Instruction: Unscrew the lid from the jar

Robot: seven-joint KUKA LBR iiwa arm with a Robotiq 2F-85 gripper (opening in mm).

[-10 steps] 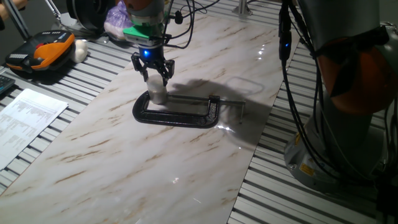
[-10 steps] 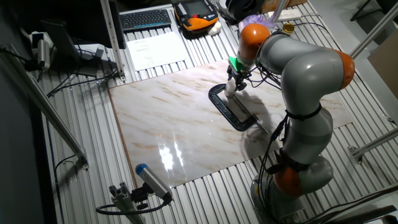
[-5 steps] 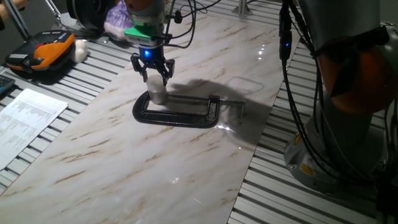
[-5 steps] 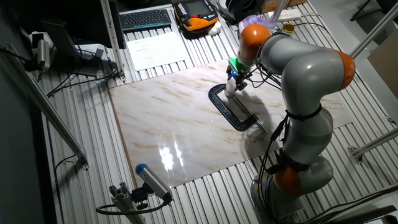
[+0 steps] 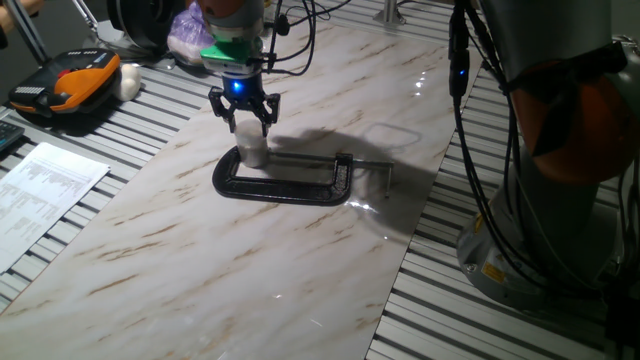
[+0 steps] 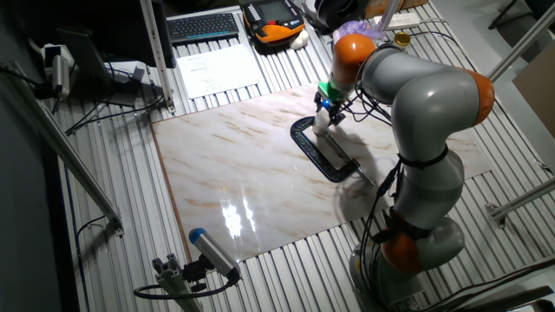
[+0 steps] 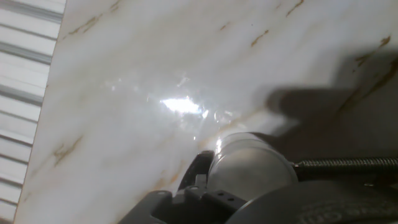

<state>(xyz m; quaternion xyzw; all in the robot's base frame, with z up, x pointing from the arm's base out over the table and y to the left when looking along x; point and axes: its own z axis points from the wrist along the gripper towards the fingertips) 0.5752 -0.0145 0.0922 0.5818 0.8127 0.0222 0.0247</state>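
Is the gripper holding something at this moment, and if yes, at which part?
Yes. The gripper sits around the top of the jar, where the lid would be, and the fingers are closed on it. The C-clamp grips the jar's body.

text: none legible | printed sheet [image 5: 45, 190]: print too small to read
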